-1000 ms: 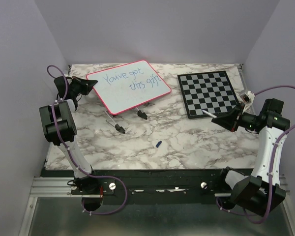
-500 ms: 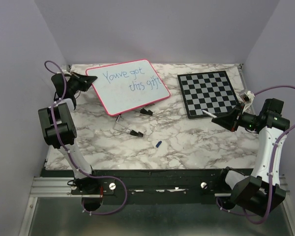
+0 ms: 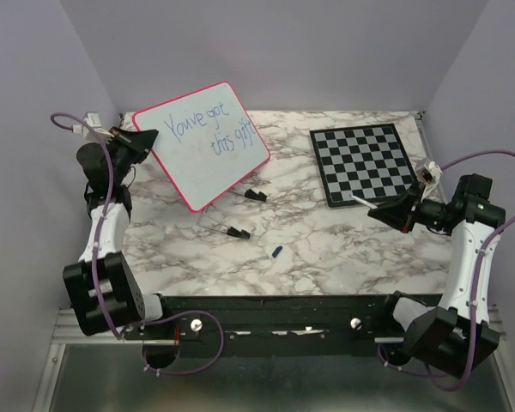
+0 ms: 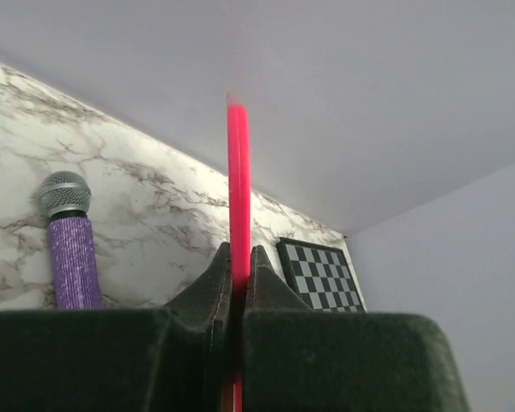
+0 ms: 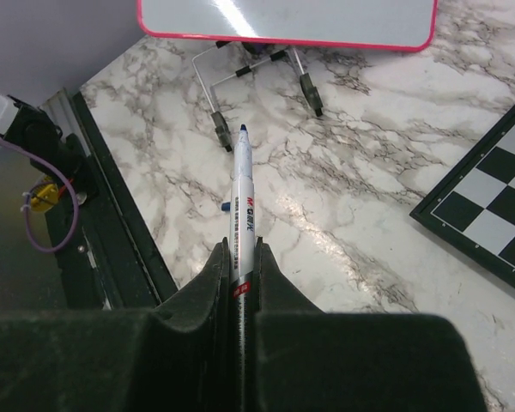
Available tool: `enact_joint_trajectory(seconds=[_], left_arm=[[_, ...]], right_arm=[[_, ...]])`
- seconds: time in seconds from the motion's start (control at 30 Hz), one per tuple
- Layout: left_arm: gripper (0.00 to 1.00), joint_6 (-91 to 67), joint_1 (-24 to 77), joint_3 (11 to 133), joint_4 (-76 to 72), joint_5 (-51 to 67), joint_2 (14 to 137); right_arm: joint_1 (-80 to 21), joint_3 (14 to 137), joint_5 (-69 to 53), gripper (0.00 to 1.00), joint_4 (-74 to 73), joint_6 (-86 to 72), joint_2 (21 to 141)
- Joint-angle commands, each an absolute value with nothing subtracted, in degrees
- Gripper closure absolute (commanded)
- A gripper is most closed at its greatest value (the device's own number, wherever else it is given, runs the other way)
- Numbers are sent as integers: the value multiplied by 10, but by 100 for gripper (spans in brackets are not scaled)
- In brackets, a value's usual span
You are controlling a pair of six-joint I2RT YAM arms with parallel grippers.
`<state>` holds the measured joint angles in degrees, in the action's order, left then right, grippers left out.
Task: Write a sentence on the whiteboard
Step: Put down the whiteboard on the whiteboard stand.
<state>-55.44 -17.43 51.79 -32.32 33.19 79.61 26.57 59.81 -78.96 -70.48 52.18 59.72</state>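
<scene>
The whiteboard (image 3: 208,142), white with a pink-red rim, is lifted and tilted above the back left of the table. The sentence (image 3: 208,129) in blue shows on its face in two lines. My left gripper (image 3: 143,139) is shut on the board's left edge; in the left wrist view the red rim (image 4: 238,197) runs edge-on between the fingers. A wire stand rests on the table below the board. My right gripper (image 3: 386,210) is shut on a white marker (image 5: 241,202), uncapped, held above the table's right side. The board's lower edge (image 5: 283,39) shows in the right wrist view.
A grey-and-black chessboard (image 3: 365,163) lies at the back right. A small blue marker cap (image 3: 276,251) lies on the marble near the middle front. A purple microphone (image 4: 71,253) lies on the table in the left wrist view. Lilac walls close in left, back and right.
My left gripper has raised the whiteboard's left edge and moved it left, tilting the board up steeply. The wire stand was left on the table below it. The right arm has barely moved.
</scene>
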Motion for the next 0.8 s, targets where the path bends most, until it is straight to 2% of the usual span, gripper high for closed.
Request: enact_joint_trajectory(seconds=[0.0, 0.33, 0.77], left_arm=[[100, -489, -158, 492, -291, 236, 653], [100, -418, -107, 374, -193, 127, 446], [100, -414, -91, 252, -169, 105, 252]], right_arm=[[263, 613, -802, 99, -754, 577, 604], [258, 628, -815, 100, -844, 670, 625], [258, 629, -820, 99, -874, 705, 621]])
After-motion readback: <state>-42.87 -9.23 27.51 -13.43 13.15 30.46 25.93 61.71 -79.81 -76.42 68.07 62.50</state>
